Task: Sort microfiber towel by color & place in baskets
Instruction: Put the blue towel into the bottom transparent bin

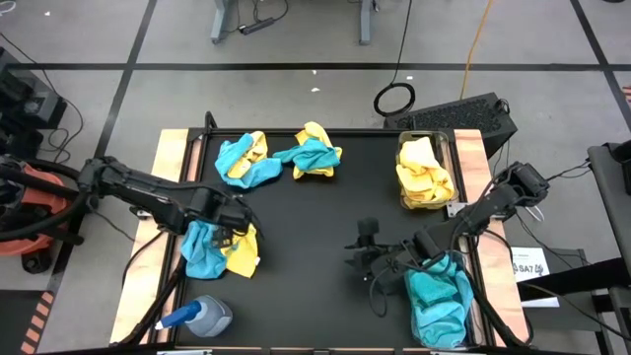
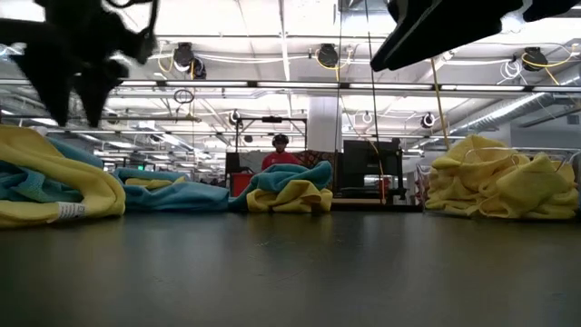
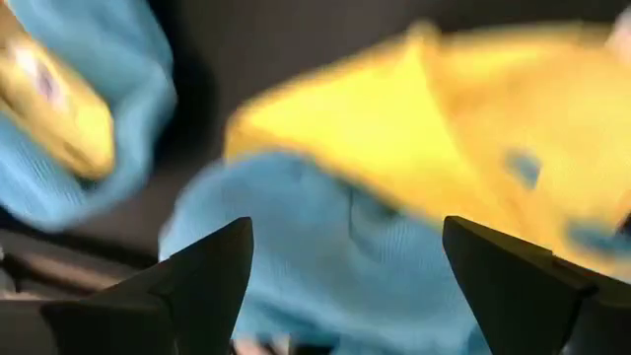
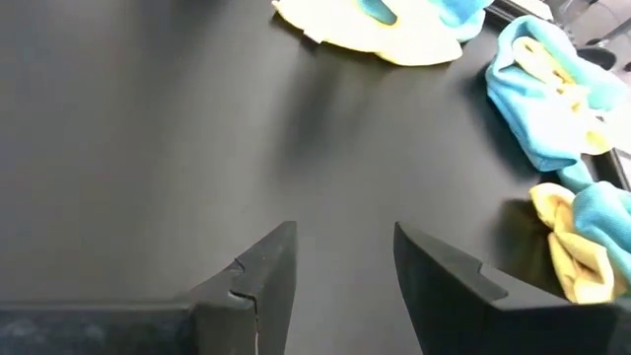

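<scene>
holding towels: two baskets (image 1: 453, 170); three mixed towel heaps (image 1: 246, 160) outside.

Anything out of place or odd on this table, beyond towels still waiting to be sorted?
One thing: a blue-capped spray bottle lies on its side at the table's near left corner, next to the mixed yellow-and-teal towel pile under the open left claw. It belongs to neither clear basket.

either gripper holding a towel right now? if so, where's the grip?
Nothing held. Left gripper is open over the teal-and-yellow towel pile; right gripper is open and empty above the bare table.
</scene>
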Robot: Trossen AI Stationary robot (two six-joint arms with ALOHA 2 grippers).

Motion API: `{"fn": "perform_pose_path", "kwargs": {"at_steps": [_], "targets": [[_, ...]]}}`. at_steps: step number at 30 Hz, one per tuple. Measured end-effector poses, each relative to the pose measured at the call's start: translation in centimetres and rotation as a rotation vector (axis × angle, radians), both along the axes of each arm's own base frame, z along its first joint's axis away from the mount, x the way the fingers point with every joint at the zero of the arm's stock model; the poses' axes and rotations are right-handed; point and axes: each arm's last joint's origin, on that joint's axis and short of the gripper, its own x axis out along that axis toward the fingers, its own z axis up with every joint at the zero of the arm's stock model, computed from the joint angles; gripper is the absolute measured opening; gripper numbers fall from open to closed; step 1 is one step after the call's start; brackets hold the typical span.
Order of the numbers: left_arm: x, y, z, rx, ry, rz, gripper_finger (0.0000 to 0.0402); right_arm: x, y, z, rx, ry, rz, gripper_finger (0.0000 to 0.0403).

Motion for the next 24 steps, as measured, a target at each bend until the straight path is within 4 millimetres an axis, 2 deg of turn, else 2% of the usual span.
{"fn": "perform_pose_path", "kwargs": {"at_steps": [11,21,24], "targets": [[-1.6,-1.7,-2.4,-0.146,0.154,-0.081,0.0279,0.7,-0.8,0.2,0.048,-0.004,0.031,0.0162],[-2.8,-1.5,-5.0,-0.050,0.206,-0.101,0.0270,0.8,-0.8,0.2,0.045,-0.010,0.034,0.0162],[-2.7,-1.5,-5.5,-0.033,0.174,-0.106,0.0249,0.8,-0.8,0.2,0.045,-0.011,0.034,0.0162]]}}
